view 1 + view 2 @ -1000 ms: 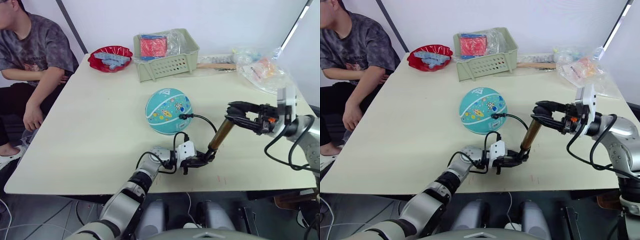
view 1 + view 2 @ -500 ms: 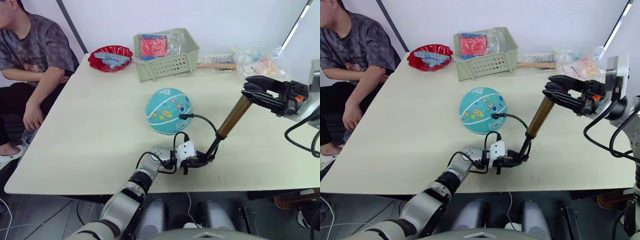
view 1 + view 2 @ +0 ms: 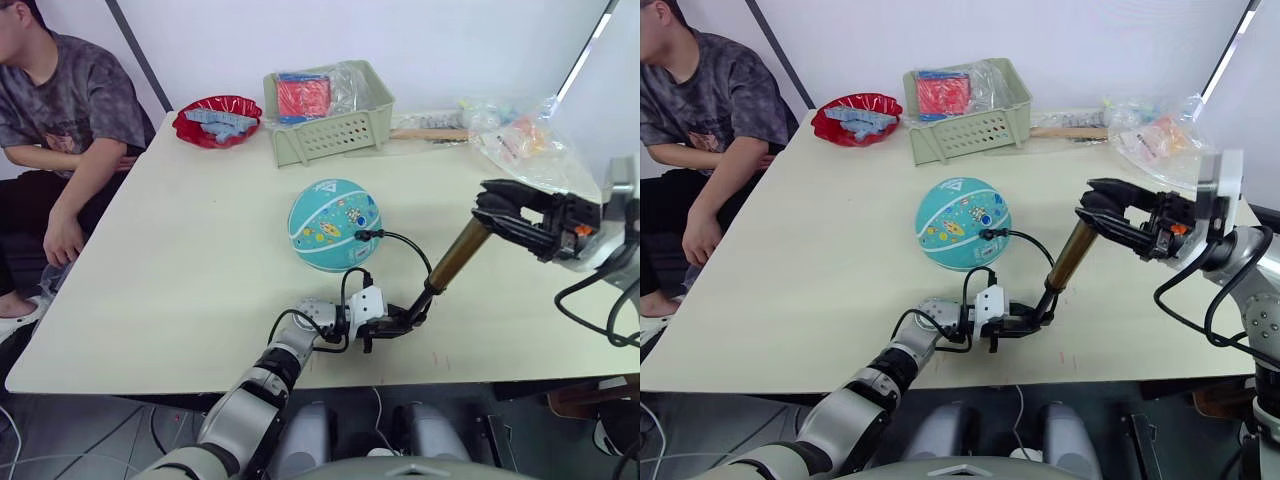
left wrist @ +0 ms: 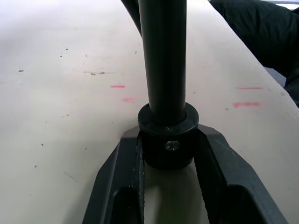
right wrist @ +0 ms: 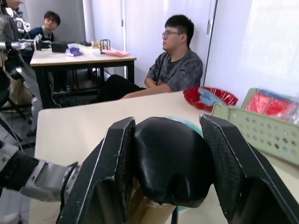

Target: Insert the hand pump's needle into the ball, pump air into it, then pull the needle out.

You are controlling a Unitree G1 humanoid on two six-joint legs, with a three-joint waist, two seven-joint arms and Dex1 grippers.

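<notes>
The teal ball rests mid-table. A black fitting at the hose end sits against its right side; the needle's pin is hidden. The thin black hose loops down to the hand pump's base. The hand pump leans up to the right, its bronze cylinder slid partway up a black rod. My left gripper is shut on the pump's black base cap at the table. My right gripper is shut on the black handle at the pump's top.
A green basket with a red packet stands at the back, a red bowl to its left. Plastic bags lie at the back right. A person sits at the table's left edge.
My right gripper rose with the pump's handle and cylinder a second ago, then came back down part of the way. The left gripper and the ball stay put.
</notes>
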